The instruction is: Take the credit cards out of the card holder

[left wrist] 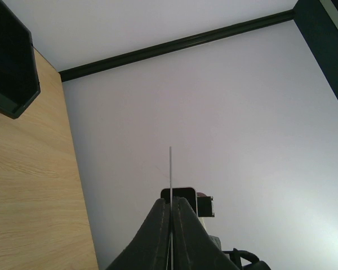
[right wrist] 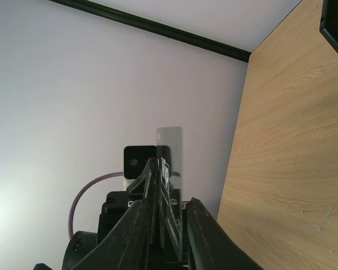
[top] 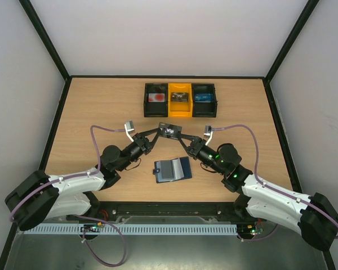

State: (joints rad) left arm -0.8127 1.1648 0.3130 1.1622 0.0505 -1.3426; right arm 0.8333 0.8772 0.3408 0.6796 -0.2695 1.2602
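Handover of a credit card: left jaws clamp it; right jaws straddle it, grip unclear. Next, one side should release. Card holder lies open on the desk, below and in front of the jaws.

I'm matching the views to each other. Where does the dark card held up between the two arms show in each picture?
Top external: dark card at centre, just in front of the bins.
Left wrist: edge-on, a thin line at lower centre.
Right wrist: greyish face, lower centre.
Shared landmark: wooden table.
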